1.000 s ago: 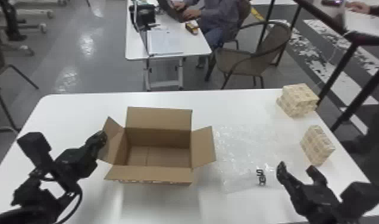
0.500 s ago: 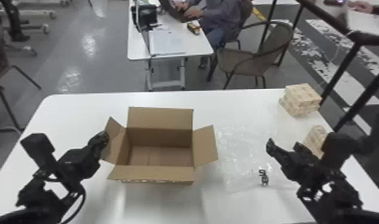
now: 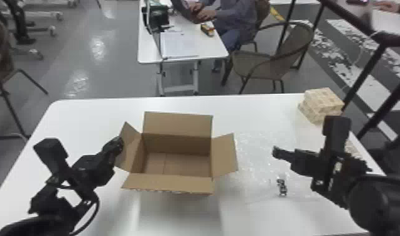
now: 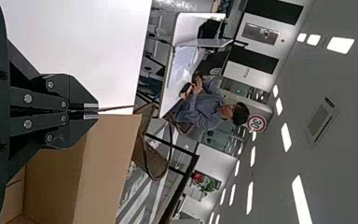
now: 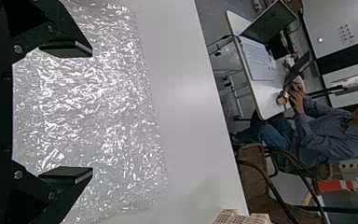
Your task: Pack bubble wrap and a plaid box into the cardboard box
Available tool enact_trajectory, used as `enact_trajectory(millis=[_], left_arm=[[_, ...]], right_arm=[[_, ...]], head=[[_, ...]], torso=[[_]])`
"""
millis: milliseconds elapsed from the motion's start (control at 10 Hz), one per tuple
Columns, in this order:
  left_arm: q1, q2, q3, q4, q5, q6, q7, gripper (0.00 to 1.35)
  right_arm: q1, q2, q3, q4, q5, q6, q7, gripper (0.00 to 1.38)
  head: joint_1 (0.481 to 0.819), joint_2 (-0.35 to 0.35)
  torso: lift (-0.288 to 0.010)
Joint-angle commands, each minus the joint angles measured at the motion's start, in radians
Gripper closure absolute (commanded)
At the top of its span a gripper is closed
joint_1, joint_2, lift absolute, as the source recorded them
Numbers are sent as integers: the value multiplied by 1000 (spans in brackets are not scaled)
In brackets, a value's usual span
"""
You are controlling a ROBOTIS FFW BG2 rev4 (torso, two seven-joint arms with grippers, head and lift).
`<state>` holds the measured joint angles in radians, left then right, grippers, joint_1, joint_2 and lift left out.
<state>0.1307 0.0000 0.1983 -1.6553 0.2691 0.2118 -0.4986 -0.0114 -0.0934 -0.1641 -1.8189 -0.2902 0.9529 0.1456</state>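
My left gripper (image 3: 116, 145) is at the left flap of the open cardboard box (image 3: 177, 185). In the left wrist view, my left gripper (image 4: 98, 111) is shut on that thin flap, seen edge-on. Clear bubble wrap (image 3: 255, 157) lies flat to the right of the box. Above its surface is my right gripper (image 3: 276, 152). The right wrist view shows my right gripper (image 5: 92, 112) open, its fingers apart with the bubble wrap (image 5: 98, 107) beyond them. One plaid box (image 3: 324, 102) sits at the table's far right corner; another (image 3: 352, 150) is mostly hidden behind my right arm.
The white table (image 3: 92, 116) carries everything. A small dark-and-silver item (image 3: 282, 186) lies on the wrap's near part. Past the far edge stand a chair (image 3: 271, 62) and another desk (image 3: 180, 47), with a dark railing at the right.
My right gripper has moved left and farther out over the bubble wrap, and its arm now covers most of the nearer plaid box. The left gripper has kept its place at the flap.
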Motion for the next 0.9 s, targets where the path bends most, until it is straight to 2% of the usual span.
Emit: enact_trajectory(millis=[0, 200, 600, 800], left_arm=[[0, -3, -8, 0, 1, 3, -2, 1185], [0, -3, -13, 0, 6, 1, 0, 1185], [0, -3, -28, 0, 12, 1, 0, 1185], [-2, -3, -34, 0, 15, 5, 2, 1185]], right_arm=[[-64, -12, 8, 58, -17, 101, 0, 375], [-130, -11, 17, 151, -4, 153, 0, 381], [-234, 4, 52, 348, 5, 115, 0, 444], [-260, 4, 57, 368, 14, 141, -1, 489]], head=[[695, -30], [695, -29], [695, -17], [695, -16]], torso=[[-71], [-71], [-71], [-71]])
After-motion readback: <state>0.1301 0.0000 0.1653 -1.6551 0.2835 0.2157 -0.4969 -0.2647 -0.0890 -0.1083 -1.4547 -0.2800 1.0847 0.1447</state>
